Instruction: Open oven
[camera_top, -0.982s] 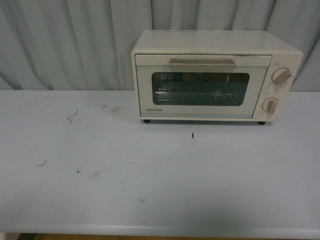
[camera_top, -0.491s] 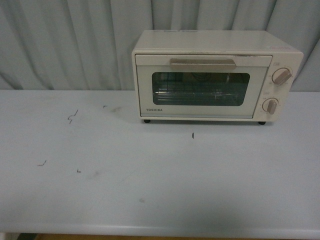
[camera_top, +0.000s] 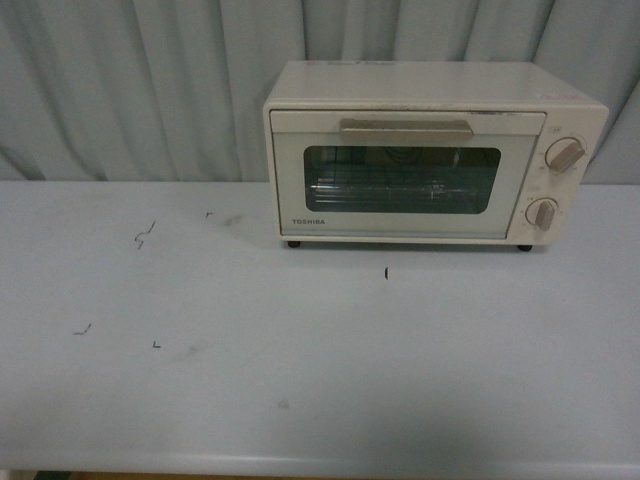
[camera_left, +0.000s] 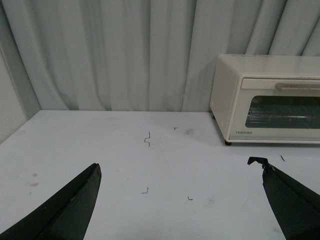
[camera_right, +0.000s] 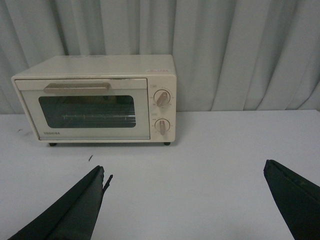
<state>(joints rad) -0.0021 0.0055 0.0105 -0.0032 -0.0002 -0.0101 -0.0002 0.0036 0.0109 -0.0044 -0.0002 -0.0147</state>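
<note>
The Toshiba toaster oven (camera_top: 430, 150) sits at the back of the white table (camera_top: 300, 350), close against the grey curtain (camera_top: 130, 90), with its glass door (camera_top: 400, 178) fully closed. The task has not begun. Neither arm shows in the front view, and both are well in front of the oven.

From its wrist view, the left gripper (camera_left: 175, 165) has its jaws spread wide and holds nothing, and the oven is off to one side of it. The right gripper (camera_right: 185, 167) is also wide open and empty, and it faces the oven's front more squarely, so it is probably your better arm here.

Watch these risks:

- **Missing the handle.** The beige bar handle (camera_top: 405, 128) runs along the top edge of the oven's door and looks shallow. If you come in slightly low you press on the glass. If you come in high you skid onto the oven's roof.
- **Dragging the oven.** It looks light and stands on small dark feet (camera_top: 292, 242). A straight pull away from the oven would likely slide or tip the whole box forward instead of swinging the door.
- **Fighting the hinge.** With the handle at the top, the door probably drops downward, so follow an arc or the grip may slip off.
- **Knocking the knobs.** The two round knobs (camera_top: 565, 153) sit just beside the door on the oven's face, and a wide-open jaw could clip one and turn it.
- **Pushing the oven back.** An approach that is too firm shoves it into the curtain.
</note>
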